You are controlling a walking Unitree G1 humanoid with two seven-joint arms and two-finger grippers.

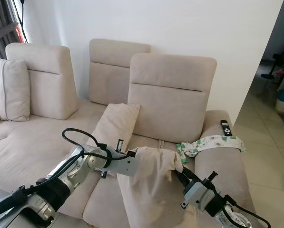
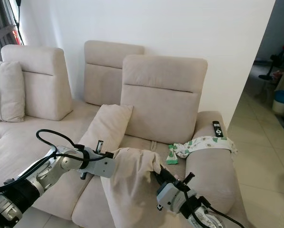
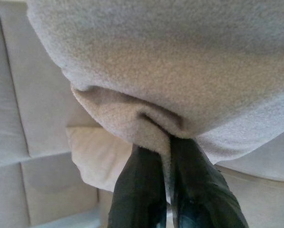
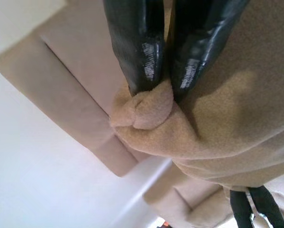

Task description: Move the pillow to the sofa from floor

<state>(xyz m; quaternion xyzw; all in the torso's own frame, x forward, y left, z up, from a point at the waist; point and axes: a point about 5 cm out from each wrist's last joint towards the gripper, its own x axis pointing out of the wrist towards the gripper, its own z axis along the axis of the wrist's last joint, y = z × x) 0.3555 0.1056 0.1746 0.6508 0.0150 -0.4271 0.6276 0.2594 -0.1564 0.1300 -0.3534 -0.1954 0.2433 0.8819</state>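
From the head views, the soft beige fabric pillow was seen hung between the left gripper and right gripper, above the beige upholstered sofa. In the wrist views, each gripper was clamped on thin folds; slippage was judged likely.

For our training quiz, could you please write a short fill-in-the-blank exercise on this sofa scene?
1. The pillow is pinched by ____ grippers, left and right.
2. The held pillow hangs above the sofa's ____.
3. The black remote lies on the sofa's ____.
4. The patterned cloth is draped over the same ____.

Missing words: both; seat; armrest; armrest
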